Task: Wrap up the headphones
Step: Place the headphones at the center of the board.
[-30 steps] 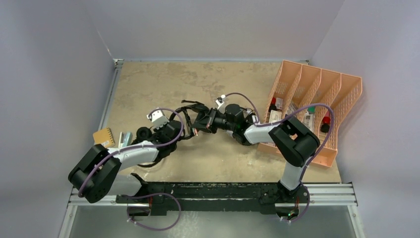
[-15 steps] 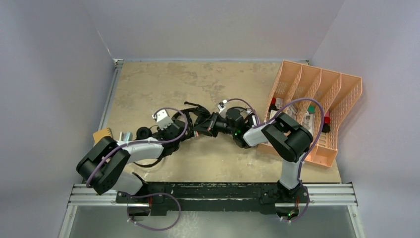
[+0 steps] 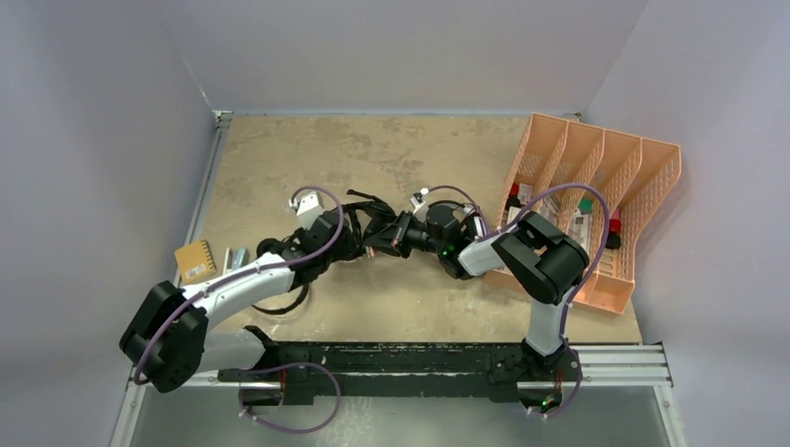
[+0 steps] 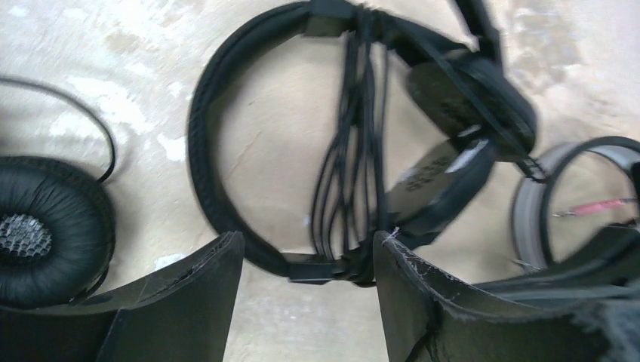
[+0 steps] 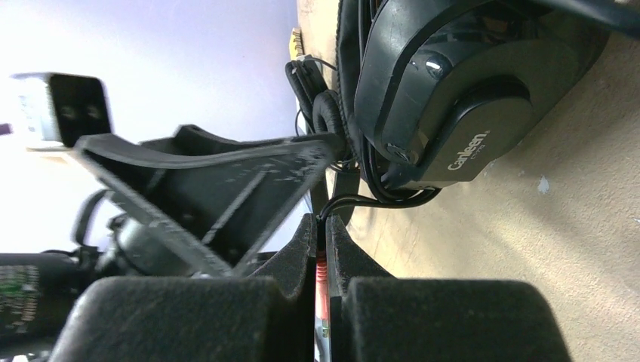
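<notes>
A black pair of headphones (image 4: 226, 196) lies on the table, its cable (image 4: 355, 151) wound in several strands across the band. My left gripper (image 4: 309, 253) stands open just short of the band's near side, nothing between its fingers (image 4: 189, 302). An earcup (image 5: 453, 98) of this pair fills the right wrist view. My right gripper (image 5: 322, 226) is shut on the cable's plug end with a red sleeve. From above, both grippers, left (image 3: 354, 242) and right (image 3: 380, 237), meet at the headphones (image 3: 366, 209). A round padded earcup (image 4: 38, 226) lies left; a grey band (image 4: 528, 219) lies right.
An orange file rack (image 3: 596, 177) with small items stands at the right edge. A yellow spiral notebook and a pale blue item lie at the left. A loose black cable loop (image 3: 279, 305) lies under the left arm. Walls close the table's sides.
My left gripper has opened and reached right and farther in, up to the wound headphones. The right gripper stayed shut on the plug end and barely moved.
</notes>
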Motion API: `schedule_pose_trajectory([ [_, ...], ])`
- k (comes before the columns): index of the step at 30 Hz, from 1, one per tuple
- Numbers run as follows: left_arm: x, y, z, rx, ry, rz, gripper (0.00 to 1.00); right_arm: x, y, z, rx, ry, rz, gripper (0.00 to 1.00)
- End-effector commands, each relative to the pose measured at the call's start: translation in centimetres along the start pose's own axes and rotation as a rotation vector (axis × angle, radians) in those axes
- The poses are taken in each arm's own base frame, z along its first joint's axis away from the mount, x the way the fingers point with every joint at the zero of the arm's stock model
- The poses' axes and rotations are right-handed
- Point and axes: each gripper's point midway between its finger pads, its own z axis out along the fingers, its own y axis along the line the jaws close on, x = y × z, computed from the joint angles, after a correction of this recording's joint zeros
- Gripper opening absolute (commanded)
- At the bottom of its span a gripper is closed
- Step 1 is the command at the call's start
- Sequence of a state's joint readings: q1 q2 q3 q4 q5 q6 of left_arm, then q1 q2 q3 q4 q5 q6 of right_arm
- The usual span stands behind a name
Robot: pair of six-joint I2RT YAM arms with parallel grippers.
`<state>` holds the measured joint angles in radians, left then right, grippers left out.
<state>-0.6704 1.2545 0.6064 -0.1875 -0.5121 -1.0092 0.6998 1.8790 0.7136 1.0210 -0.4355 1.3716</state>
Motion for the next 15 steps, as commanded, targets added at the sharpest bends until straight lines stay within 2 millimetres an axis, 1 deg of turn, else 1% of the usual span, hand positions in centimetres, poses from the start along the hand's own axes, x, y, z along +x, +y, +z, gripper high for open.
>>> schedule_pose_trajectory([
  [1,-2.6,-3.0,-1.5,0.109,0.048,0.038,0.62,-1.0,2.0,-0.1,-0.048,-0.039,-0.035,0.0],
  [4,-4.0,-4.1,-1.2,0.191,0.082,0.004,0.63,-1.1,2.0,-0.1,-0.042,-0.046,-0.034,0.0],
  [5,-4.2,-4.5,-0.9,0.225,0.098,-0.011,0.61,-1.2,2.0,0.0,-0.04,-0.047,-0.035,0.0],
  [8,-3.9,-6.1,0.3,0.3,0.153,-0.015,0.55,-1.4,2.1,0.1,-0.038,-0.052,-0.034,0.0],
  [10,-3.4,-7.4,0.9,0.351,0.189,-0.006,0.49,-1.4,2.2,0.2,-0.037,-0.054,-0.036,0.0],
  [12,-2.8,-7.5,1.7,0.352,0.208,0.001,0.45,-1.6,2.1,0.3,-0.03,-0.057,-0.034,0.0],
  [15,-1.7,-6.7,2.7,0.321,0.227,0.02,0.43,-1.8,2.6,0.4,-0.035,-0.064,-0.035,0.0],
])
